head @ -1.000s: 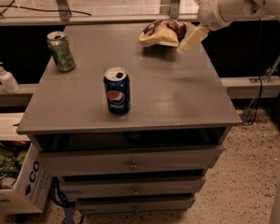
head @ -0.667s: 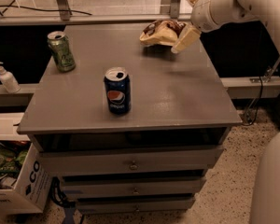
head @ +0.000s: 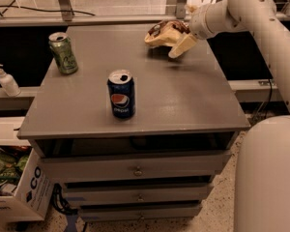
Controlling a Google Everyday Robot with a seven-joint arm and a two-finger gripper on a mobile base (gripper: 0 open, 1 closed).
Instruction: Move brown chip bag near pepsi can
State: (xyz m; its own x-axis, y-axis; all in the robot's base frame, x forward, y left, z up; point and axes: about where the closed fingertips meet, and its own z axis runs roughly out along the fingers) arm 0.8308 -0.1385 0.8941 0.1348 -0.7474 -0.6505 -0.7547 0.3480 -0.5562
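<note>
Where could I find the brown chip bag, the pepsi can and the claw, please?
brown chip bag (head: pixel 160 34): camera view, its crumpled front face.
pepsi can (head: pixel 121 100): camera view, its round logo.
claw (head: pixel 177 43): camera view, its tip, against the bag's right edge.

1. The brown chip bag is wrinkly, glossy foil.
2. The pepsi can is smooth, shiny metal.
3. The surface looks matt.
4. The end effector, at the bag, is smooth cream plastic.

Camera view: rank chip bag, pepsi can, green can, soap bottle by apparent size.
Largest: pepsi can (nearest camera, so unsure)
brown chip bag and green can look alike
soap bottle
gripper sits at the bag's right edge.
</note>
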